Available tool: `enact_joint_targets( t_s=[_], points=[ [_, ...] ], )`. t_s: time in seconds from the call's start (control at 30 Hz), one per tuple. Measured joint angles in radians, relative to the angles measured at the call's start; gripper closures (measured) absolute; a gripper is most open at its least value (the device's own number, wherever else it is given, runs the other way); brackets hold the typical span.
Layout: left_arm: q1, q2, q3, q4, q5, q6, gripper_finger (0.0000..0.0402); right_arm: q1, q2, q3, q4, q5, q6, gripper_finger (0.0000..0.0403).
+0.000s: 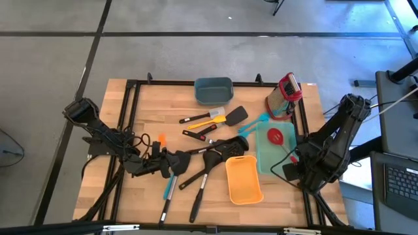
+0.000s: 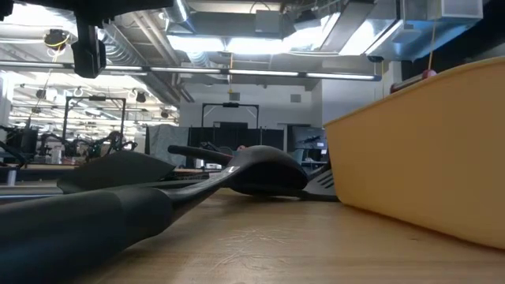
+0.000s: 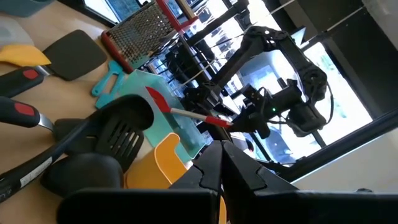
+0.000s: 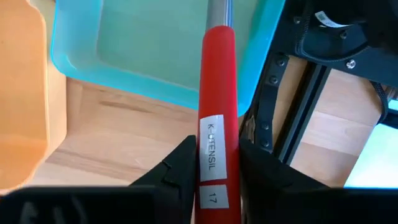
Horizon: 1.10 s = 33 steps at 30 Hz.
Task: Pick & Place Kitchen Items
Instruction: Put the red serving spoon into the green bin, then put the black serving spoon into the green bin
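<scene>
Red spoon (image 4: 219,93) over teal tray (image 4: 149,56)
Right gripper (image 4: 214,163) fingers flanking handle closely, grip undetermined; left gripper (image 3: 222,163) shut, empty, near black turners (image 1: 215,156)

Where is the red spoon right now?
In the high view the red spoon is up in the air with its head over the teal tray at the table's right side, its handle between the right tool's fingers, beside the orange bin.

Pale matt wood table (image 1: 124,189); glossy red spoon handle (image 4: 219,99) bearing a white paper label; smooth translucent teal plastic bin (image 4: 155,43); perforated metal grater (image 3: 140,31)
</scene>
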Motion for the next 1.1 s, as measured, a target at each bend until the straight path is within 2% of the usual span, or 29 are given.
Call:
enact_joint_targets(
  t_s=[0.57, 0.77, 1.0, 1.1],
  points=[
    [0.000, 0.000, 0.000, 0.001, -0.001, 0.007, 0.0400, 0.001, 0.004, 0.000, 0.049, 0.018, -0.061, 0.0253],
    [0.000, 0.000, 0.000, 0.001, -0.001, -0.004, 0.0400, -0.007, 0.004, 0.000, 0.060, 0.032, -0.184, 0.0252],
    [0.000, 0.000, 0.000, 0.022, -0.010, -0.010, 0.0400, -0.059, 0.004, 0.000, 0.051, 0.206, -0.187, 0.0252],
    [0.004, 0.000, 0.025, 0.040, -0.012, 0.042, 0.0400, -0.104, 0.004, 0.000, 0.066, 0.300, -0.188, 0.0252]
  ],
)
